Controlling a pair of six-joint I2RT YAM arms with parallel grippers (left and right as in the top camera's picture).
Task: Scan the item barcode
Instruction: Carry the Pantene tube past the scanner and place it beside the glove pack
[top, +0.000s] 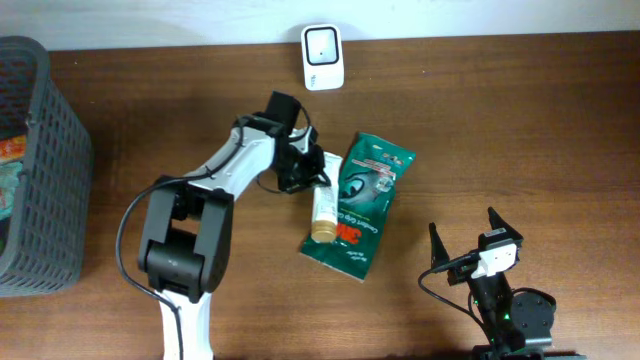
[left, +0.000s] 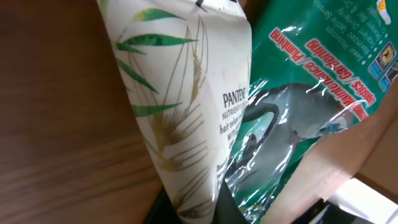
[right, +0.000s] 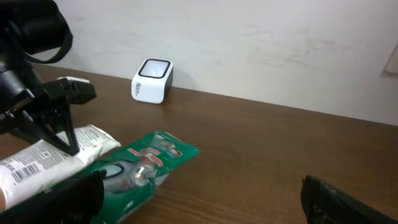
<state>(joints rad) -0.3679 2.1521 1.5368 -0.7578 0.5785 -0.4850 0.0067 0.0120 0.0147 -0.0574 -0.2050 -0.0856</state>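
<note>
Held just above the counter (top: 520, 120), the tube (top: 324, 208) touches a green packet (top: 368, 200); the left hand (top: 303, 172) is clamped on its end, and the right hand (top: 462, 225) is spread apart.

White Pantene tube (top: 323, 215), flat, barcode (right: 30, 164) visible
</note>
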